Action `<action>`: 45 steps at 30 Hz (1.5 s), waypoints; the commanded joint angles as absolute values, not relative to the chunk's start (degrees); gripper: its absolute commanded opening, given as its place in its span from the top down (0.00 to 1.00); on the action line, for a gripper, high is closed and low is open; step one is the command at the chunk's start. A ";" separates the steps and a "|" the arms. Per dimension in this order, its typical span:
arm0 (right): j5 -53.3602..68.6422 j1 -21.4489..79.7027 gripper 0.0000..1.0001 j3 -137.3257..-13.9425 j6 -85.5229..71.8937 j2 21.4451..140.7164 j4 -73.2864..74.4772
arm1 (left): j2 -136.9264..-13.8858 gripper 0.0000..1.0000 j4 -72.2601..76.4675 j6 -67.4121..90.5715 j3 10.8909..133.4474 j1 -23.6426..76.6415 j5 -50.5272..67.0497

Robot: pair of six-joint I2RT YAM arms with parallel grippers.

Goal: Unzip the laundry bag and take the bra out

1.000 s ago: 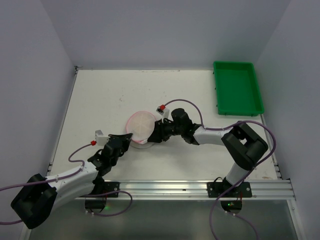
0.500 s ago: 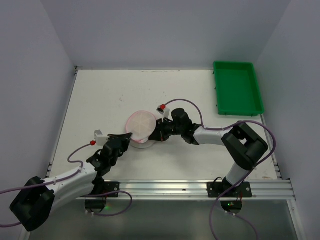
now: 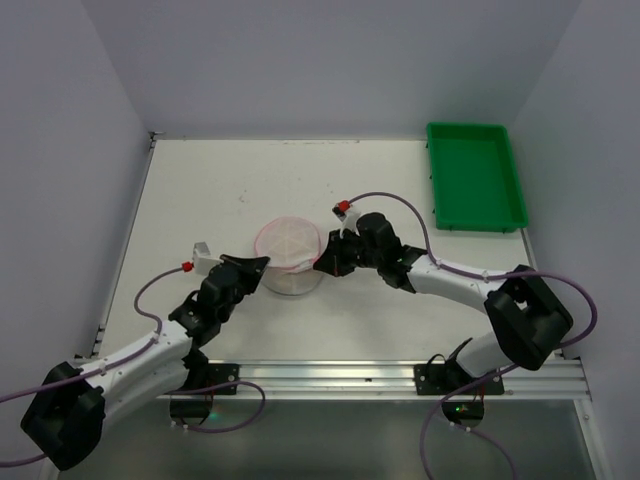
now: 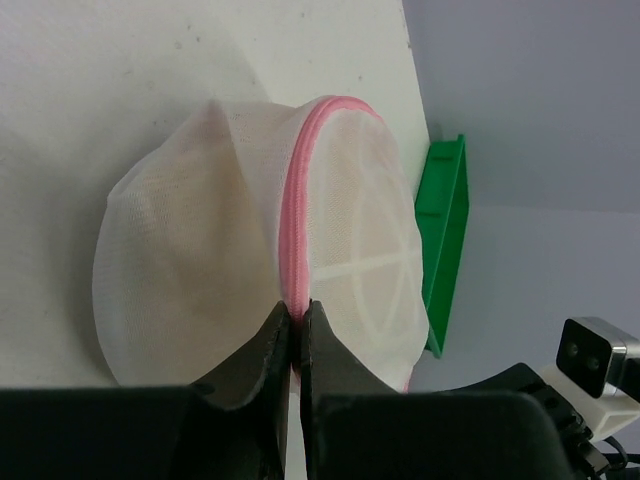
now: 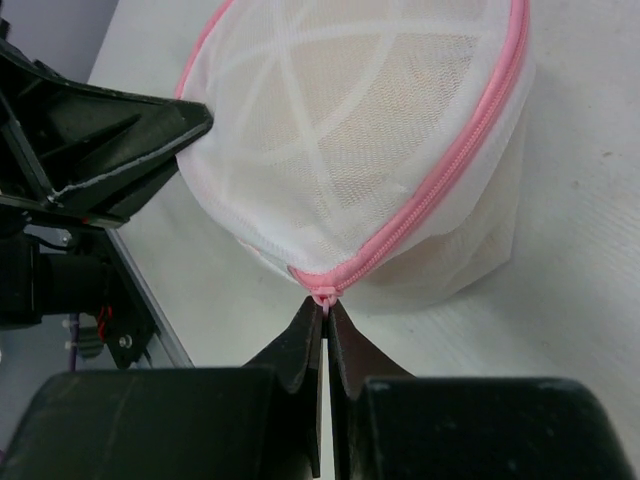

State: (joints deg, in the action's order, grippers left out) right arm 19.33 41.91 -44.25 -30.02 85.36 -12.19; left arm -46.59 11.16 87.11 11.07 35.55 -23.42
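Laundry bag [image 3: 288, 252] sits at the middle of the table [image 3: 200, 190] between your grippers: round white mesh drum, pink zip [image 4: 292, 200] shut around its top rim, bra [image 4: 180, 250] just a beige blur inside. Your left gripper [image 3: 262, 265] pinches the zip on the bag's left side, and your right gripper [image 3: 320, 262] pinches the zip pull [image 5: 323, 292] on its right.

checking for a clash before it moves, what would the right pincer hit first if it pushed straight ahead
The mesh bag: the right pincer is shut on its pink zip edge, so it would likely press straight into the bag.
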 commanded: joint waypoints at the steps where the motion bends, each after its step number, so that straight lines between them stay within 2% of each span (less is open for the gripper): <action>1: 10.64 39.20 1.00 -45.96 -24.79 82.18 -2.48 | -48.34 1.00 7.29 73.69 14.05 32.53 -24.54; 7: 12.65 39.20 1.00 -47.55 -20.92 81.12 2.11 | -51.24 1.00 6.85 62.25 18.62 30.85 -21.89; 8: 13.27 39.37 1.00 -47.64 -21.27 81.12 2.11 | -51.76 0.97 7.64 60.92 19.07 30.68 -21.28; 10: 15.99 39.72 1.00 -47.64 -24.68 81.30 0.36 | -52.55 0.79 9.05 58.81 21.08 30.15 -19.52; 11: 16.26 39.99 1.00 -47.55 -26.35 81.47 -0.87 | -53.60 0.64 9.40 58.36 22.05 30.23 -18.90; 13: 17.93 41.04 1.00 -48.42 -30.31 83.14 -4.30 | -54.57 0.61 10.02 57.40 24.50 30.23 -16.71; 15: 17.14 42.18 1.00 -49.74 -32.85 84.72 -5.18 | -55.55 0.48 9.06 57.39 26.01 30.15 -15.82; 16: 16.27 43.06 1.00 -50.53 -33.92 86.03 -5.79 | -55.72 0.39 8.27 57.48 27.23 30.15 -15.91; 17: 15.91 43.50 1.00 -50.71 -34.97 86.57 -6.50 | -55.46 0.19 7.13 57.65 27.94 30.23 -15.91; 18: 15.91 43.85 1.00 -50.80 -36.72 87.01 -8.07 | -55.11 0.11 4.51 57.92 28.47 30.23 -15.73; 20: 14.69 45.17 1.00 -51.94 -38.14 87.98 -8.35 | -53.62 0.00 0.64 60.11 29.27 30.23 -15.21; 23: 11.78 47.63 1.00 -53.26 -39.29 88.50 -8.79 | -51.43 0.00 0.09 64.06 27.60 30.23 -12.40; 25: 10.90 49.12 1.00 -54.14 -39.73 88.86 -9.05 | -50.98 0.00 0.35 66.61 26.03 30.32 -9.59; 28: 10.37 49.92 1.00 -55.10 -39.64 89.91 -9.32 | -52.82 0.06 1.84 67.41 26.01 30.85 -7.83; 31: 10.81 50.36 1.00 -55.98 -39.11 91.05 -8.97 | -56.07 0.19 5.35 68.46 26.54 32.16 -7.03; 32: 10.64 50.45 1.00 -56.16 -38.76 91.14 -8.79 | -57.73 0.26 6.84 68.55 26.80 32.60 -7.03; 34: 10.46 50.62 1.00 -56.51 -38.50 91.41 -8.09 | -59.49 0.33 7.38 68.12 28.47 34.36 -7.29; 36: 10.11 50.63 1.00 -56.43 -37.89 90.97 -6.95 | -61.78 0.50 7.29 68.20 29.70 35.06 -8.08; 37: 9.85 50.63 1.00 -56.34 -37.53 90.62 -6.07 | -62.31 0.67 7.38 68.29 29.79 35.07 -8.43; 39: 9.32 50.54 1.00 -55.55 -36.31 89.57 -4.14 | -62.23 0.86 7.56 67.86 29.88 35.07 -10.10; 40: 8.01 50.45 1.00 -53.98 -35.52 87.91 -3.70 | -61.62 1.00 7.38 67.16 30.06 34.72 -10.54; 45: 12.12 42.22 1.00 -45.63 -33.40 82.28 -4.04 | -59.50 1.00 4.31 61.80 30.76 29.11 -8.28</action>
